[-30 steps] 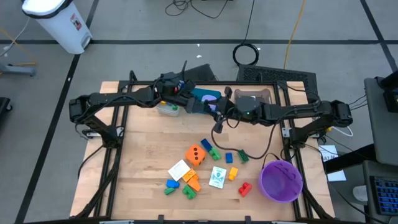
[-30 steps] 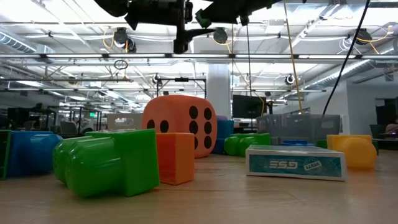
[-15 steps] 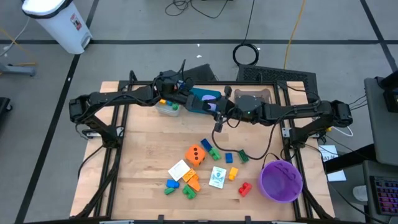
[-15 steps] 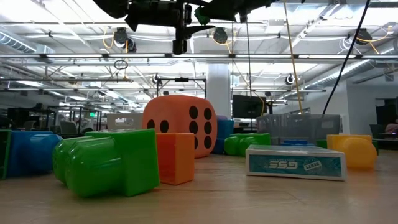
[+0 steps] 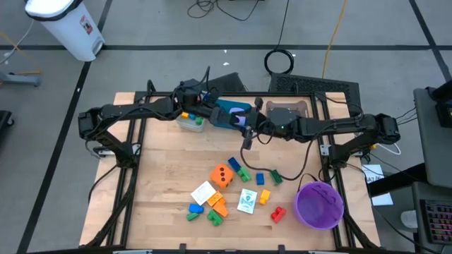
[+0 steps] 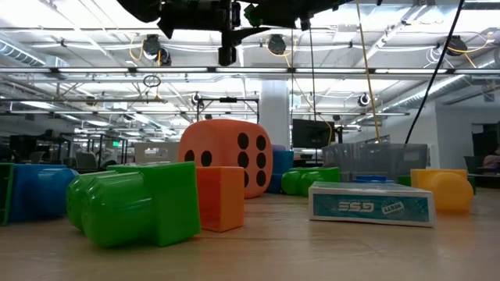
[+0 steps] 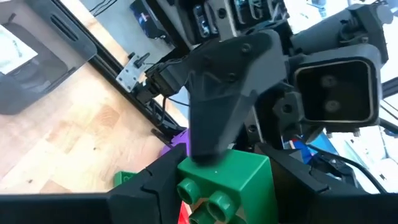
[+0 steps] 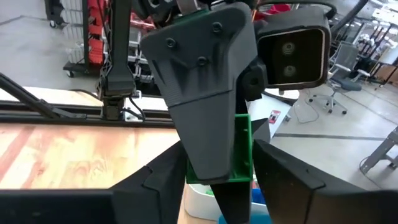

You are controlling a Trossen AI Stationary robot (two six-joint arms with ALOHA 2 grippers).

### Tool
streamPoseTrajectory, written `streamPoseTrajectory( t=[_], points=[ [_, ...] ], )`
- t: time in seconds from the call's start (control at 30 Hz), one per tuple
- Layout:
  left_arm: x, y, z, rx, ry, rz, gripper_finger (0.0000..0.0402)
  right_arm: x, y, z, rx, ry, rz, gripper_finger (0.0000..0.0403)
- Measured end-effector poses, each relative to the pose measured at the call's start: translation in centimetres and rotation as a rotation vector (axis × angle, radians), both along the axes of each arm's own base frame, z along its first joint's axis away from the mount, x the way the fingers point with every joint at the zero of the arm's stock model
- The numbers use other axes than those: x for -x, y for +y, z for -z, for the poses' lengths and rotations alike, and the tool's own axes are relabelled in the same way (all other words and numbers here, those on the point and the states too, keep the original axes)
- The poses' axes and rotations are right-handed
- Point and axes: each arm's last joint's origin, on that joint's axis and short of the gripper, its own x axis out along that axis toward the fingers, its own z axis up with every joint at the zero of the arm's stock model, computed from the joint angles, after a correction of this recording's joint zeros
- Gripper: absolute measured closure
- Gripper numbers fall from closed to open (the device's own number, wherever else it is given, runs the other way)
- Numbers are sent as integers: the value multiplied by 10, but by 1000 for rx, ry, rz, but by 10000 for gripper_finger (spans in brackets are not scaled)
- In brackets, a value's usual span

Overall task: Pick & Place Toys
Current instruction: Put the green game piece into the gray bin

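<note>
High view: left hand [image 5: 213, 114] and right hand [image 5: 244, 123] meet at upper centre, above the surface.
Low view: both sit at the top edge.
Left wrist view: left hand clamps the green brick [image 7: 225, 180].
Right wrist view: the brick is mid-frame; we cannot tell whether the right hand grips it.
We judge it light, stiff and slick; best gripped on its flat sides.

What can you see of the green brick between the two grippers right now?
The green brick is glossy plastic with round studs on one face. It hangs in the air above the table's far side, over the trays. The left gripper has its fingers on both sides of it, and a finger of the right gripper lies against it too. The views do not settle which one carries it.
</note>
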Motion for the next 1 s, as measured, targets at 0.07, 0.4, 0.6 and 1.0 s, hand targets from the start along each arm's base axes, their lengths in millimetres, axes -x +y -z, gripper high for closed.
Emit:
streamPoseTrajectory(
  t=[0.07,0.4,0.6,1.0],
  points=[
    [0,1,-1,1,-5,9,212,0,-1,0,-11,-8,3,219],
    [4,11,-2,14,-18,15,211,2,-2,-3,-29,-25,15,189],
    [8,20,-2,6,-20,-4,211,10,-1,-12,-26,-50,18,172],
    [29,61,0,-44,-22,-34,211,14,-1,-6,-29,44,17,168]
  ],
)
